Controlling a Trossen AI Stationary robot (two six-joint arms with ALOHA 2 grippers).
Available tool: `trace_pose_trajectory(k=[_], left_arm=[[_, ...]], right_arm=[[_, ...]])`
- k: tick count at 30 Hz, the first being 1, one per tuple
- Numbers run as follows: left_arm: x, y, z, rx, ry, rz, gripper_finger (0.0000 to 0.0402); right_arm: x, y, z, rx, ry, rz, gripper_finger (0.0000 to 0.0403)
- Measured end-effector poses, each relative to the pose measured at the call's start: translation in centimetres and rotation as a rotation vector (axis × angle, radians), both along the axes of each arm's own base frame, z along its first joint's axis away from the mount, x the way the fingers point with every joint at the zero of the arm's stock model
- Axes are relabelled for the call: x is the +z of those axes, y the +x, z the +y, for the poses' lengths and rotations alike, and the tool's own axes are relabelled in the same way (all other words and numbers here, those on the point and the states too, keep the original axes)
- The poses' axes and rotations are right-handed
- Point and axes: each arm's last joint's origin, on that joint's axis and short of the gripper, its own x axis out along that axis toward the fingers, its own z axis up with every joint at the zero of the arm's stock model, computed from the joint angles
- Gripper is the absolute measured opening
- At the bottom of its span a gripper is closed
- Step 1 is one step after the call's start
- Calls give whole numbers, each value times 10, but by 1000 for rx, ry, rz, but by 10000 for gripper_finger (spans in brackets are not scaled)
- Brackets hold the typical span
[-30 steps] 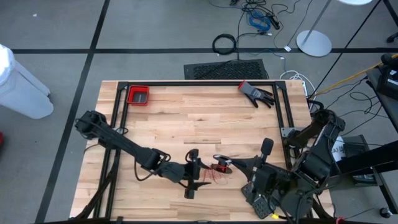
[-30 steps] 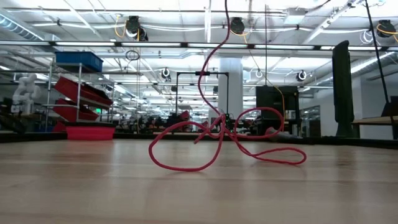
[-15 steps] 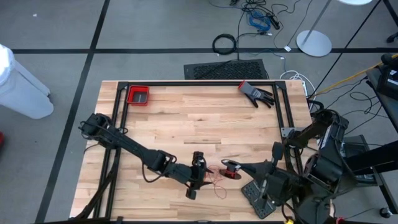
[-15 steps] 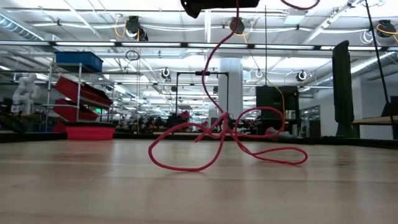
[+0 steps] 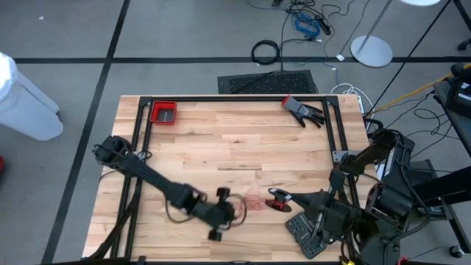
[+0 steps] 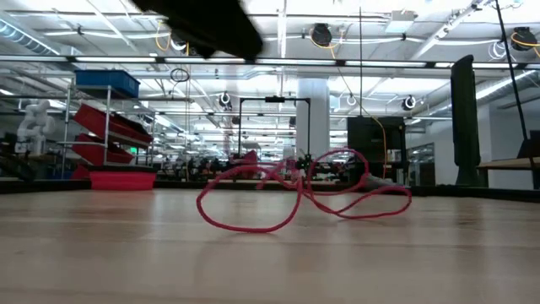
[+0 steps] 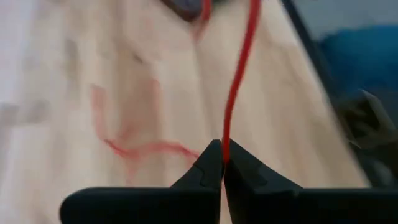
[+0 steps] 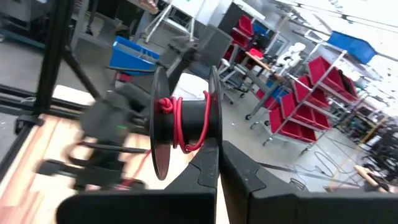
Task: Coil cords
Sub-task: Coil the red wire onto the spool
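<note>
Pale butcher-block table (image 5: 221, 140) inside a black frame, seen from above, with a workshop of shelving and red bins beyond it in the low view. Near the front edge the left gripper (image 5: 221, 214) has its jaws pressed together on the red cord (image 7: 239, 74), which the left wrist view shows running taut away from the fingertips (image 7: 211, 163). Slack cord (image 6: 295, 190) lies in loose loops on the wood, between the two grippers in the high view. The right gripper (image 8: 218, 163), also near the front edge and to the right of the loops, is clamped shut on a small black spool (image 8: 183, 121); a few turns of cord are already wound on its hub between the two flanges. A red tray (image 5: 163, 112) and a dark glove (image 5: 303, 110) sit at the far side of the table, well apart from the work. Judged from this arrangement, the step in hand is winding: one gripper steadies the spool while the other carries the cord. Most of the cord appears unwound, so the task seems at an early stage. The next move likely calls for leading the pinched length around the hub under light tension, keeping it between the flanges, then re-gripping farther along the slack without snagging the loose loops.
</note>
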Motion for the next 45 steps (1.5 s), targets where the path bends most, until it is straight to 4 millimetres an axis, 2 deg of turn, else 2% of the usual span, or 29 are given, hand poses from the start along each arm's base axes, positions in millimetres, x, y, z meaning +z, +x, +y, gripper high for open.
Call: trace_pose_trajectory(k=[8,22,28,35,40,45], left_arm=[[-1,-38,-53,-39,-45,12,4],[-4,-108,-113,23,-210,112,4],[-7,-145,-133,103,-311,179,4],[-7,-187,-154,192,-403,138,4],[-20,-207,-166,235,-437,151,4],[-39,-218,-174,301,-476,215,4]], right_arm=[[0,0,0,-6,34,-15,0],[-2,-2,0,-4,48,-16,0],[-5,-7,1,0,64,-12,0],[-5,-9,2,6,84,-19,0],[-8,-11,1,6,99,-14,0],[-10,-14,1,7,109,-12,0]])
